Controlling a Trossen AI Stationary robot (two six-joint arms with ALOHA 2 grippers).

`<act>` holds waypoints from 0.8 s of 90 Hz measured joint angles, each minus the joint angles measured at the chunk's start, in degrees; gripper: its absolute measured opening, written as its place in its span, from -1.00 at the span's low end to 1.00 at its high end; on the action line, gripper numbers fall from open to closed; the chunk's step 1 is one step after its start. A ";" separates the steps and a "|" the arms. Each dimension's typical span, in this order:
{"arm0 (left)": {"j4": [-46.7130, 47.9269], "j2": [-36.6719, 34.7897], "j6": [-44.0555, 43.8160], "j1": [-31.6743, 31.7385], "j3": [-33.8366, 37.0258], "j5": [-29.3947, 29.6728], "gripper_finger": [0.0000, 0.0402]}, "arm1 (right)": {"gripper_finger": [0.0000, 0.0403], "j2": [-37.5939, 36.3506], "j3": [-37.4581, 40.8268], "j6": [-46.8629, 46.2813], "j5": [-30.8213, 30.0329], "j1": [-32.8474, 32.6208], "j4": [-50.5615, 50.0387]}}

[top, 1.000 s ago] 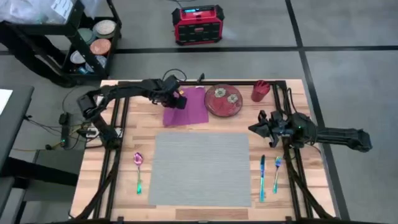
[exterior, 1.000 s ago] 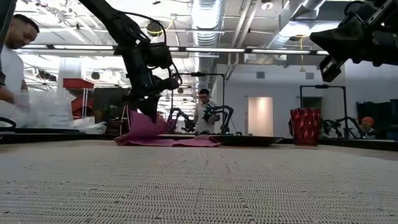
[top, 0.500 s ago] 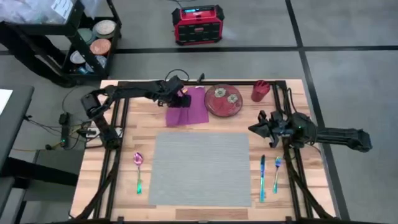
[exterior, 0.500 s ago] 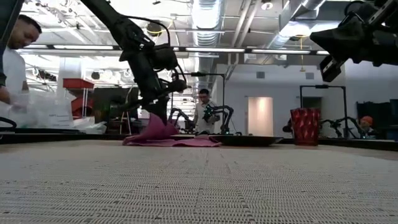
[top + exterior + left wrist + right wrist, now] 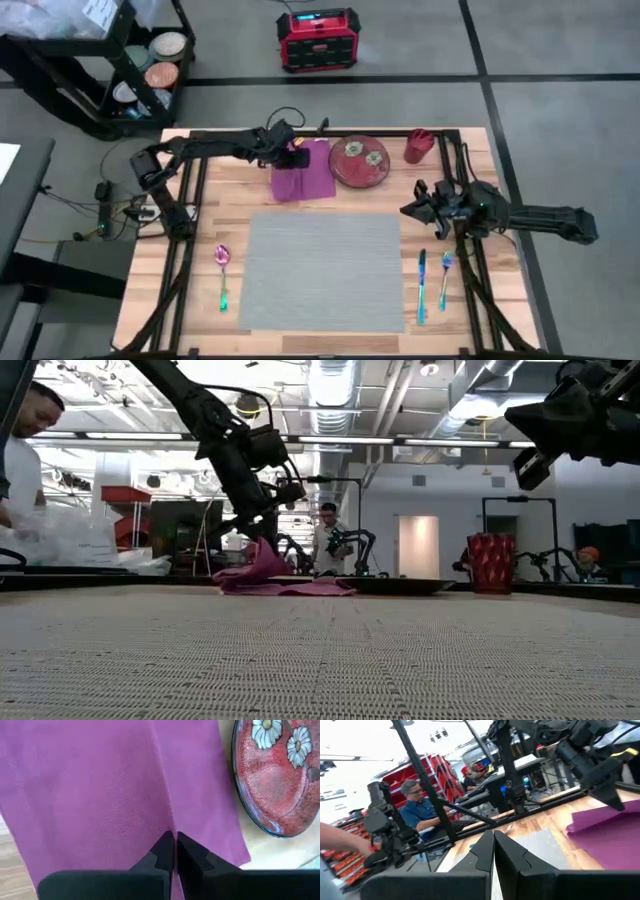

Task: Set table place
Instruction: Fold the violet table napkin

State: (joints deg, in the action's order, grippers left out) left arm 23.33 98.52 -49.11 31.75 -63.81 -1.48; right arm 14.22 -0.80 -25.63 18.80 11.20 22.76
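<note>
Grey floor crossed by dark lines; a black shelf cart [image 5: 120, 70] stands at one corner, a red box [image 5: 317, 38] nearby. Ceiling lights [image 5: 330, 380] glow overhead.

Probably a robotics lab: more robot arms [image 5: 345, 550], people, exposed ceiling ducts [image 5: 330, 385].

Arm and hand poses, both arms

The left arm is stretched along the far edge of the desk [image 5: 215, 215], its wrist bent downward; the left hand [image 5: 291, 160] is lowered, with the fingers [image 5: 165, 851] pressed together and pinching a fold of the magenta napkin [image 5: 305, 172]. The right arm is extended inward from the right side and held raised above the desk; the right hand [image 5: 412, 208] is seen with its fingers [image 5: 487, 851] closed together, nothing between them.
</note>
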 joint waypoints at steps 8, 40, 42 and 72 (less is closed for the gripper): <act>-0.59 0.00 1.81 -0.69 0.00 0.26 -1.00 | -1.00 -0.01 0.01 -0.87 0.70 0.00 0.02; -0.85 0.00 7.05 -2.27 0.00 2.54 -0.71 | -1.00 0.01 0.00 -1.99 0.82 0.00 0.02; -0.83 0.00 6.65 -2.27 0.00 3.03 -0.67 | -1.00 0.00 0.00 -2.00 0.82 0.00 0.02; 2.98 0.00 1.56 -2.47 0.00 3.65 -0.36 | -1.00 0.02 0.00 -2.58 0.84 0.00 0.00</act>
State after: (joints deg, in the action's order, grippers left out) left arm 26.31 98.52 -47.55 29.28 -63.81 2.17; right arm 14.24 -0.80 -28.21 19.64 11.20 22.76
